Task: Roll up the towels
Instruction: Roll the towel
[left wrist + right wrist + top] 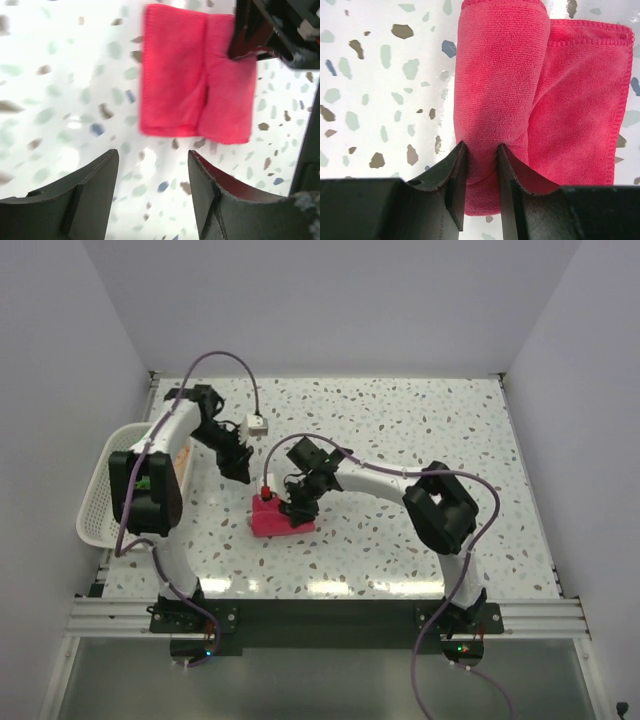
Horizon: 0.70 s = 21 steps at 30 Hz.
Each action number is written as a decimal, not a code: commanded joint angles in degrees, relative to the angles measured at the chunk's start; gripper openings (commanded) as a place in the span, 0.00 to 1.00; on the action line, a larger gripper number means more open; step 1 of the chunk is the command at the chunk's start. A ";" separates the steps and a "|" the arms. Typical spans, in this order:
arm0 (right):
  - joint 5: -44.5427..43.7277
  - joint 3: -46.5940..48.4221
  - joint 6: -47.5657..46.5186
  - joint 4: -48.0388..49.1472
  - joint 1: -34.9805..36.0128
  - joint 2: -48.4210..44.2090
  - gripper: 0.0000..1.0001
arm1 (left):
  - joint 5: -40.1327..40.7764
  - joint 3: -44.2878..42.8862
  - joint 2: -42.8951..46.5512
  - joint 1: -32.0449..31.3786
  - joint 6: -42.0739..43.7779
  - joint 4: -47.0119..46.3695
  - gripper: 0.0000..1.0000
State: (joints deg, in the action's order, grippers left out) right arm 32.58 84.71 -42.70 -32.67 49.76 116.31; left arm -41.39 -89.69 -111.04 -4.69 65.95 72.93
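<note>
The pink-red towel (278, 520) lies on the speckled table, partly rolled. In the right wrist view its rolled part (495, 90) lies left of the part that is still flat (585, 100). My right gripper (481, 150) is shut on the near end of the roll; it also shows in the top view (297, 504). My left gripper (238, 468) hovers just behind and left of the towel, open and empty (152, 165), with the towel (190, 75) ahead of it. A bit of green (145, 483) and of peach-orange (183, 458) shows by the basket, mostly hidden by the left arm.
A white mesh basket (98, 502) stands at the table's left edge. A small white box (256, 424) on a cable is the left gripper's own wrist camera. White walls close in the table at the back and both sides.
</note>
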 commanded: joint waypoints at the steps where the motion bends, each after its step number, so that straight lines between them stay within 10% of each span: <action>1: 7.40 0.45 1.47 -13.82 -0.88 5.49 0.00 | -2.90 -3.30 4.87 6.08 3.30 -0.06 0.63; 11: 18.12 20.92 4.20 -32.36 -4.40 25.07 0.00 | -10.39 21.02 30.16 12.52 -9.52 -25.44 0.69; 21: 28.76 30.52 6.57 -39.49 -8.36 34.94 0.00 | 8.67 53.01 59.24 -9.17 -3.55 -38.62 0.84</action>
State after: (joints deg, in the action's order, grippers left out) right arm 66.08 116.42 -35.90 -66.61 41.15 144.99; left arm -39.46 -42.78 -56.84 -9.32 60.45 43.05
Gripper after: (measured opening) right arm 0.286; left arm 0.823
